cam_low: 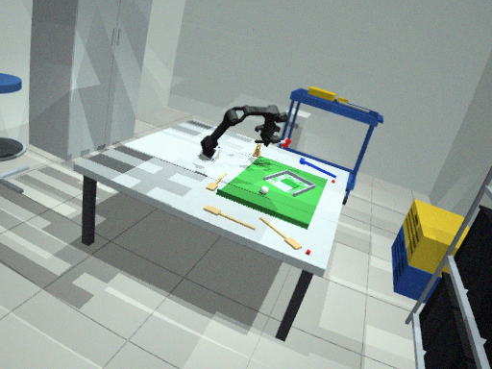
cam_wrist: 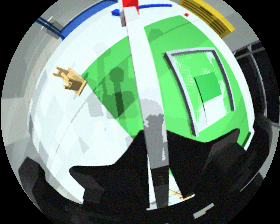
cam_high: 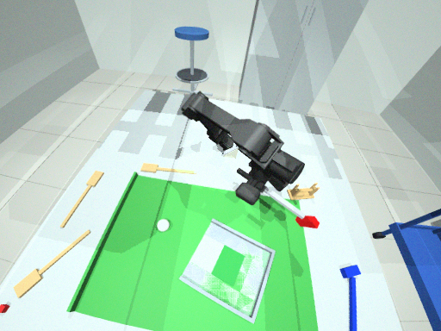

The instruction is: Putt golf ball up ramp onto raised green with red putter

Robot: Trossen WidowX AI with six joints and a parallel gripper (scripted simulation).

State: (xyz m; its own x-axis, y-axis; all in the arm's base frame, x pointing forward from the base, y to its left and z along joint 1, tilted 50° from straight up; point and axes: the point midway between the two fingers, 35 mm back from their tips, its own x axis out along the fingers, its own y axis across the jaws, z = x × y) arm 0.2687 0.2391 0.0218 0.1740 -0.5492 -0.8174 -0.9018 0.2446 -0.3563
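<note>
The red putter (cam_high: 293, 210) sits clenched in our jaws by its pale shaft, red head jutting past them over the green mat's (cam_high: 129, 219) edge. We see the golf ball (cam_high: 163, 225) well apart, with the raised green (cam_high: 228, 265) between and a wooden stand (cam_high: 302, 191) just beside.

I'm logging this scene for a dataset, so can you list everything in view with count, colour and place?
Red putter: 1, red head on a pale shaft, held over the mat's right edge.
Golf ball: 1, white, left part of the mat.
Mat: 1, green, on the table.
Raised green: 1, green, pale ramps around it.
Wooden putters: 3, tan, two left of the mat and one behind it.
Blue putter: 1, right of the mat.
Wooden stand: 1, tan, beside the arm.
Stool: 1, blue, behind the table.
Cart: 1, blue.
Arm: 1, black, jaws shut on the red putter.
</note>
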